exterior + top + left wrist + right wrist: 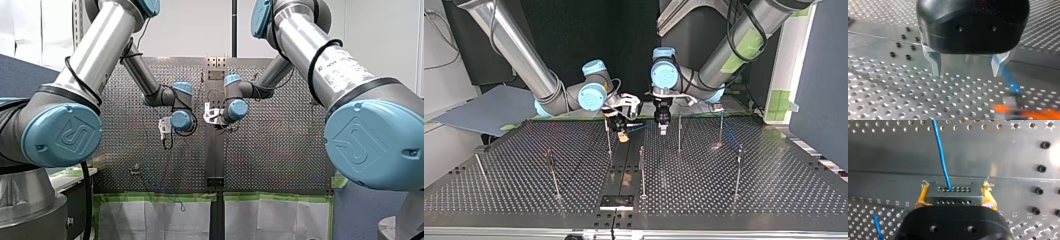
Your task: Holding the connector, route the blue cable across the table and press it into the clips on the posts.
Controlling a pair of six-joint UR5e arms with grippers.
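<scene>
Closest to the lens in the right wrist view, our right gripper (955, 193) is clamping the connector (954, 198) between its yellow pads (919, 200), closed firmly on its two sides. The blue cable (941, 155) is running out of the connector's face and ahead over the table (1003, 152). Our left gripper (966, 72) is hanging wide open with nothing in it, just above the perforated plate. The cable is passing close by one of its fingers rather than between the two, as far as we can tell.

We are judging the routing to be at an early stage. In the top view the cable is trailing towards the posts (721, 127) at that view's right, and we cannot tell whether any clip is gripping it. To do this well, we are aiming to keep the grip square and the cable lightly taut, lowering it onto each clip from above rather than dragging it sideways against a thin post. The open left gripper looks well placed to pinch and steady the cable.

Both grippers are sitting near each other at the far middle of the table in the top view, with the nearest post (608, 137) just beside the right one, so room there is tight. Towards that view's near edge the posts are standing well apart.
</scene>
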